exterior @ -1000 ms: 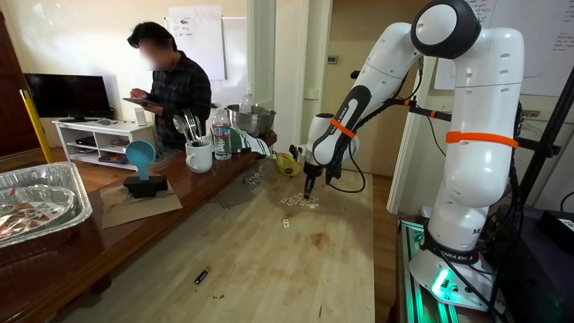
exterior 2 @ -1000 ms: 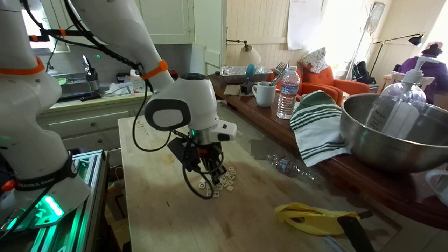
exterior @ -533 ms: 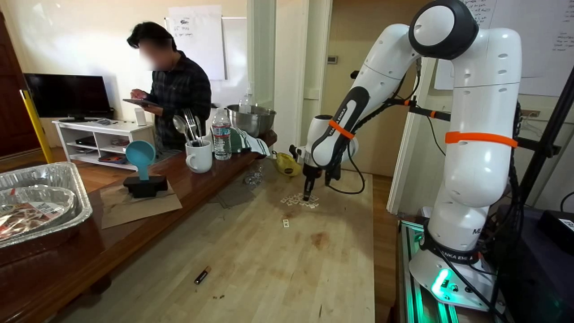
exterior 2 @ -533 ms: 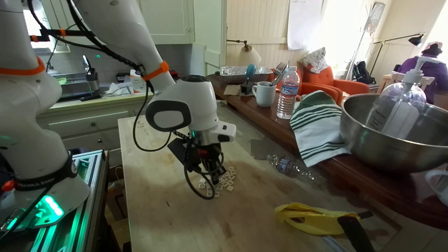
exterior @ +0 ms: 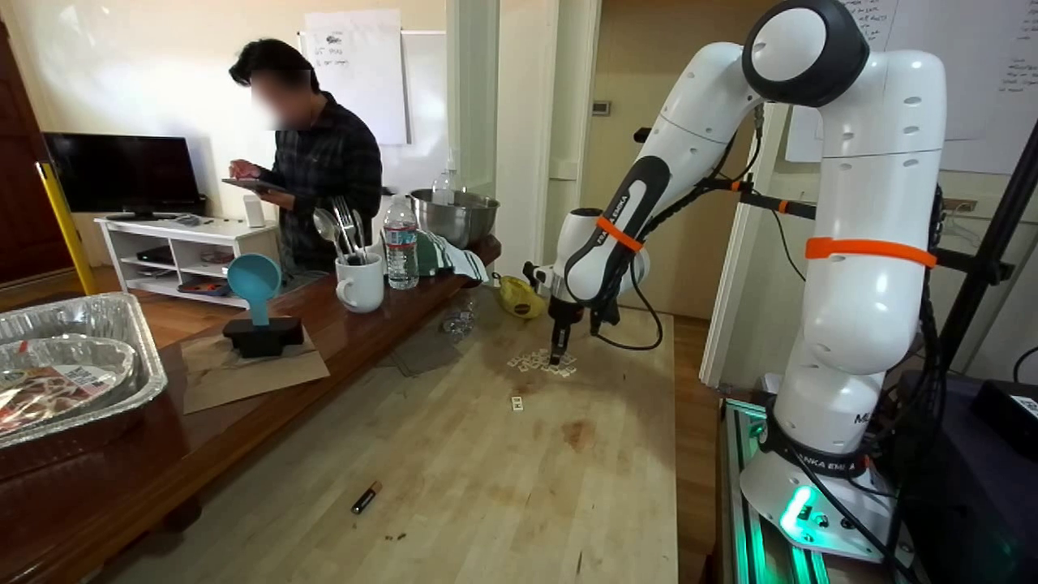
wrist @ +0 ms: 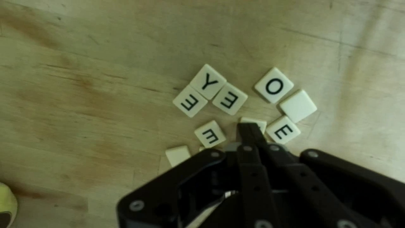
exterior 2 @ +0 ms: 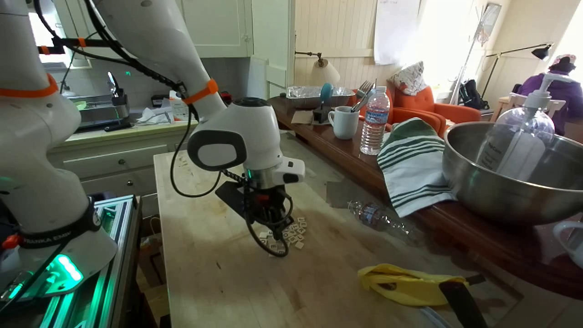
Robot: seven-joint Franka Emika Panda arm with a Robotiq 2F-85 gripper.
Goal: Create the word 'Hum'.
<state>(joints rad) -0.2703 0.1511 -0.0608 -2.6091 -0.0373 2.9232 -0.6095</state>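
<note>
- The hand [wrist: 249, 126] looks clenched, tips together, with no piece visible between them. It sits low among the tiles [exterior: 533, 359], so a sideways slide would likely scatter or flip some.
- The covered tile [wrist: 260, 122] shows only its edge past the tips, and its letter is hidden. Whether the hand touches it I cannot tell; pressing down could shoot it across the bench [exterior: 600, 487].
- Wrong letter: in the wrist view I can read an O [wrist: 274, 85], a Y [wrist: 208, 81] and several E's, such as the upright E [wrist: 283, 129], but no U or M. A turned E could pass for an M.
- The blank [wrist: 298, 106] may lie face down. If a needed letter does too, turning it would be awkward for this hand.
- Crowding: the Y meets two E's edge to edge. Parting the fingers there could shove neighbours, or catch two flat pieces at once.
- The cable [exterior 2: 282, 252] loops low by the heap in an exterior view; if it drags, it could sweep pieces away.
- Two tiles lie apart, set together, one perhaps an H, too small to be sure. The word is unmade; a low approach might knock this start askew.
</note>
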